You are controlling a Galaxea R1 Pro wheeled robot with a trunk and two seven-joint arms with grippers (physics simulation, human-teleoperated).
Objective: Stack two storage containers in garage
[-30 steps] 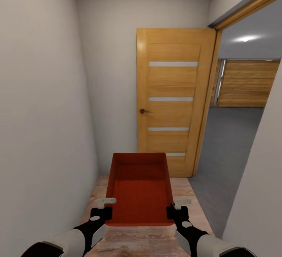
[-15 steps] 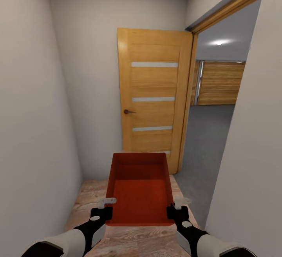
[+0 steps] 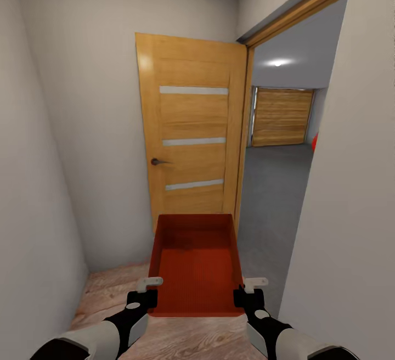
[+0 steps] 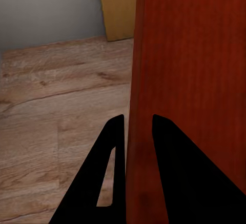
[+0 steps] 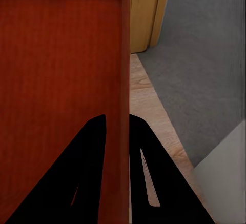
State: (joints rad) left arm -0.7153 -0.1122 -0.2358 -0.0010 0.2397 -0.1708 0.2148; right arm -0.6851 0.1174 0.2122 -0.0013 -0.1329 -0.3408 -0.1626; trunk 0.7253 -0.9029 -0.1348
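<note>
Two grippers carry one orange-red storage container (image 3: 196,264) above the wood plank floor (image 3: 109,294): the left gripper (image 3: 147,292) has its fingers (image 4: 115,147) pinched on the left wall, the right gripper (image 3: 248,291) likewise on the right wall. Beyond stands an open wooden door (image 3: 189,129), then the garage (image 3: 274,173) with grey concrete flooring.

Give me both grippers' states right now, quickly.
Left gripper: shut on the storage container, pinching its left wall.
Right gripper: shut on the same storage container, pinching its right wall.
</note>
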